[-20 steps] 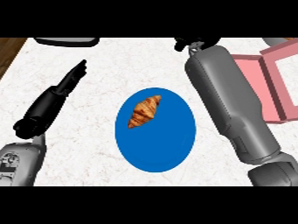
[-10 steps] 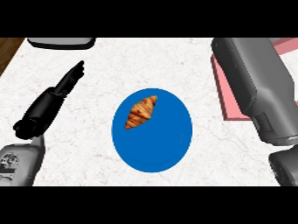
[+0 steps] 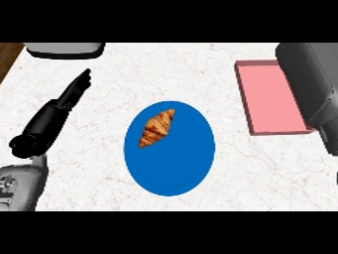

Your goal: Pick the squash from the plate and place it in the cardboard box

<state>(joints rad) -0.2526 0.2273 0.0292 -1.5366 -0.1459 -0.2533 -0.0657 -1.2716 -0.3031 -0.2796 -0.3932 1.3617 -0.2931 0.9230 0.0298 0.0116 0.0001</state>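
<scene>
The left hand (image 3: 58, 111) lies on the desk (image 3: 171, 69) to the left of the plate, fingers straight and together, pointing up and away from the robot; it holds nothing and touches nothing but the desk top. The right hand itself does not show: only the grey right forearm (image 3: 314, 84) comes in at the view's right side, running up across the pink box toward the top edge, so whether that hand is open or closed cannot be told from here.

The thing on the blue plate (image 3: 170, 168) is a brown, ridged, crescent-shaped item (image 3: 157, 128) that looks like a croissant, not a squash. It rests on the upper left part of the plate, tilted, with its upper tip near the plate's rim. No hand is on it or next to it.

The box (image 3: 270, 101) is pink, shallow and open at the top, and stands well to the right of the plate. The part of its inside that shows is bare; the forearm covers its right portion.

As far as I can judge, the task has not progressed: the item is not yet grasped, and the pick, the carry to the box and the release all remain.

A grey object (image 3: 64, 49) sits at the top left edge of the desk.
</scene>
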